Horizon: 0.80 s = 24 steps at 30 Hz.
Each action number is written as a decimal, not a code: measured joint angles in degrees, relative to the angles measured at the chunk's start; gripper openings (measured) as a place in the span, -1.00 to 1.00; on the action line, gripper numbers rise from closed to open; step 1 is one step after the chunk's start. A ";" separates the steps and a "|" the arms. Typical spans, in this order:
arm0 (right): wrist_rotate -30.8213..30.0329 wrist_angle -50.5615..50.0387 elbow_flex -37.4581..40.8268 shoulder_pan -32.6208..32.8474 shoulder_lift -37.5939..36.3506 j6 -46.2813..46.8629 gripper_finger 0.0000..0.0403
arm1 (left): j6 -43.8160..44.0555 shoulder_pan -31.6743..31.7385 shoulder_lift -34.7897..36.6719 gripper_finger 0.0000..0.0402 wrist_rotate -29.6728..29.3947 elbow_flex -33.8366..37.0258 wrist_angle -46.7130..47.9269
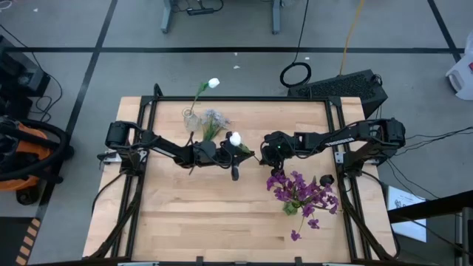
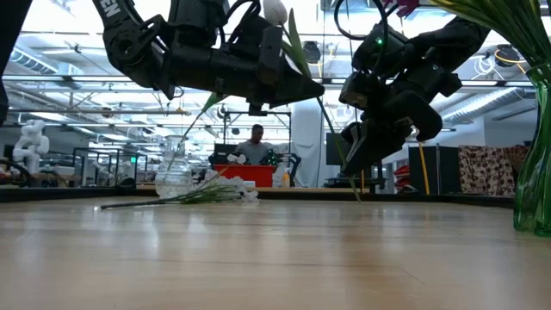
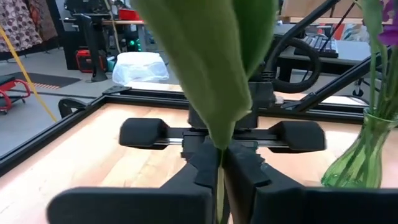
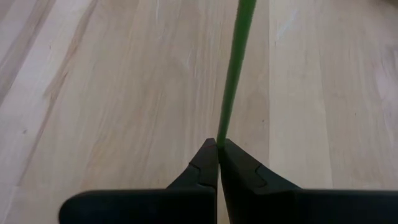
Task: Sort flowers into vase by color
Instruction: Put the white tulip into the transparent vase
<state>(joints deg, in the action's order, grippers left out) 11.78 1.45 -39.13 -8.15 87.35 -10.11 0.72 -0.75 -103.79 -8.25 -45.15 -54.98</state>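
A white tulip (image 1: 235, 138) with a green stalk and leaf is held up between both arms above the table's middle. My left gripper (image 3: 221, 155) is shut on its stalk just under the leaf. My right gripper (image 4: 219, 146) is shut on the stalk lower down. A clear vase (image 1: 191, 117) at the far left holds another white tulip (image 1: 213, 83). Pale grey-blue fluffy stems (image 1: 214, 122) lie on the table beside it. A green glass vase (image 2: 534, 172) at the near right holds the purple flowers (image 1: 299, 196). My left gripper pinches the tulip's stalk (image 3: 220, 177) between its two fingers, at the foot of the big leaf (image 3: 211, 74), coming from the table's left. The flower is lifted clear, its bud (image 2: 274, 10) uppermost. My right gripper pinches the stalk's lower part (image 4: 222, 134) between its two fingers, which lie across it, coming from the table's right and slanting down. The stalk's free end (image 4: 242, 25) runs on past the fingers, clear of the table.
A dark frame rail (image 1: 244, 98) runs round the wooden table top. Bare wood (image 1: 192, 214) lies at the near left. Beyond the table, the low view shows a workshop with a person (image 2: 255, 142) sitting far off.
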 joint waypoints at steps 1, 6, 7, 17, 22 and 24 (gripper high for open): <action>-0.04 -0.01 0.00 -0.02 0.00 0.00 -1.00 | 0.02 -0.01 0.00 -0.91 0.27 0.00 -0.01; -0.06 -0.02 0.00 -0.02 0.01 0.01 -1.00 | 0.02 0.00 0.00 -0.93 0.37 0.00 0.00; -0.06 -0.02 0.00 -0.02 0.02 0.02 -1.00 | 0.02 -0.02 0.00 -0.93 0.40 0.00 0.00; 0.04 0.03 0.00 -0.03 0.02 2.15 -0.82 | 0.39 0.00 0.83 -0.93 2.23 0.10 1.75; 0.05 0.02 0.00 -0.04 0.02 2.14 -0.52 | 0.32 0.45 4.32 -0.93 2.23 2.49 1.42; 0.05 0.03 0.00 -0.04 0.02 2.14 -0.40 | 0.21 0.85 6.62 -0.93 2.21 4.38 1.49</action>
<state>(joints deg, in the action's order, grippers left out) 11.84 1.49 -39.13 -8.19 87.37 -7.97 0.93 0.09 -97.16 -6.04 -40.77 -53.49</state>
